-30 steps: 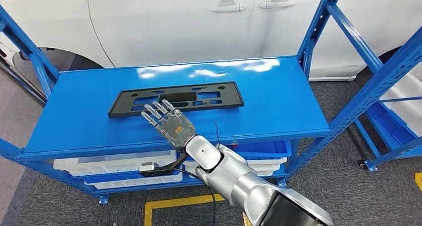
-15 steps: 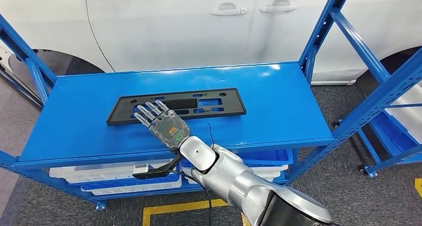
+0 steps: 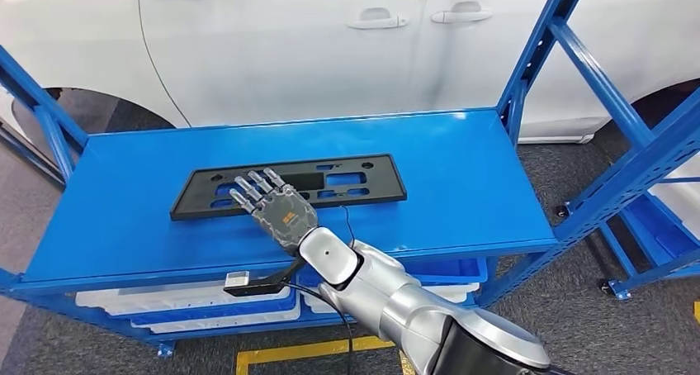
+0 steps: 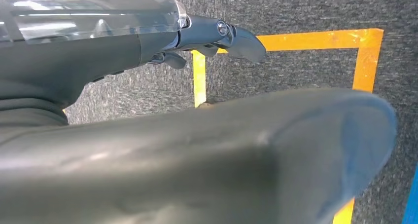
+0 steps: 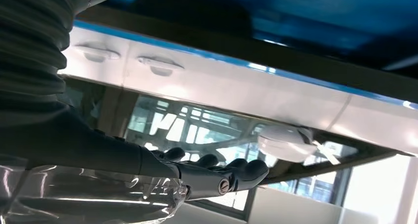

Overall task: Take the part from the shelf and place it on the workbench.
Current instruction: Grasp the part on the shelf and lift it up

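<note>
Black part (image 3: 289, 184): flat on the blue shelf (image 3: 462, 185), not lifted.
Right hand (image 3: 275, 206): fingers (image 3: 248, 188) spread, holding nothing, now reaching over the part's near edge.
Left hand (image 4: 217, 36): hanging, state unclear.
Meaning: still positioning, no grasp under way.

Part on shelf: black flat rectangular plate (image 3: 330, 179) with cut-out slots.
Lies flat on the blue shelf top (image 3: 462, 168), centre of frame, long side across.
</note>
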